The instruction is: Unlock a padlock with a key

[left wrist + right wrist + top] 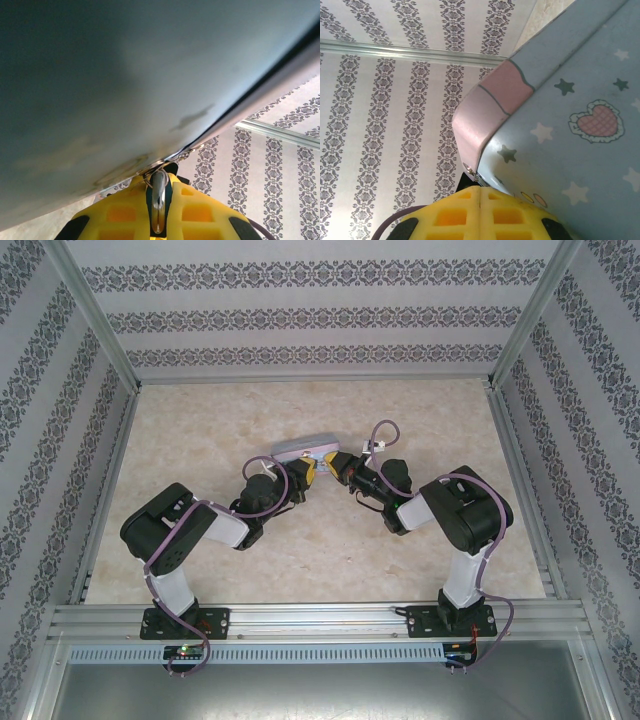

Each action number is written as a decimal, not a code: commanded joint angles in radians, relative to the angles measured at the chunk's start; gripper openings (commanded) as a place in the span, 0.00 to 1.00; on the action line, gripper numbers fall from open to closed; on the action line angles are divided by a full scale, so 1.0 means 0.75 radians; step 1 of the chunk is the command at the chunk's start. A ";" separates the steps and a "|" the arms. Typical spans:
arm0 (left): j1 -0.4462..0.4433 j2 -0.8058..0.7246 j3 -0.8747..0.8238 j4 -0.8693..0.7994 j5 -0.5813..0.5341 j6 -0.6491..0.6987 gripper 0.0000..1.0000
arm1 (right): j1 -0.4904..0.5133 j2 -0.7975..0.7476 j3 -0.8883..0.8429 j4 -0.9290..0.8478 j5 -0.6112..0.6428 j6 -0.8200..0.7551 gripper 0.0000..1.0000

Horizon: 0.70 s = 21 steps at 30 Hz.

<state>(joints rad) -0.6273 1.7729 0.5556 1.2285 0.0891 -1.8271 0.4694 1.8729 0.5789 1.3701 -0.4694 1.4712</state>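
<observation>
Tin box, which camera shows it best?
Right wrist: the tin box shows close and sharp, with pink corner, stars and heart. Left wrist gives a blurred plain face; top external, a small distant sliver.

Setting: lab robot test cell. Evidence: aluminium frame (98, 325) boxes in a marble-look tabletop (200, 430). Wallpaper panels (320, 310) stand as walls. Left arm (185, 530) and right arm (460, 515) are bolted to a rail (320, 618), with cables (383, 428) exposed.
</observation>
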 commanded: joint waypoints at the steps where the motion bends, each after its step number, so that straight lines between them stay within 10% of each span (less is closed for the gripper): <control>1: -0.086 -0.006 0.054 0.258 0.184 -0.024 0.00 | 0.065 0.022 0.002 0.020 -0.039 0.016 0.00; 21: -0.088 0.000 0.044 0.255 0.178 -0.009 0.00 | 0.121 0.047 -0.015 0.020 0.017 0.234 0.00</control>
<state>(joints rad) -0.6273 1.7794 0.5556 1.2285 0.0727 -1.8271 0.5003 1.8843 0.5709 1.3743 -0.3962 1.6184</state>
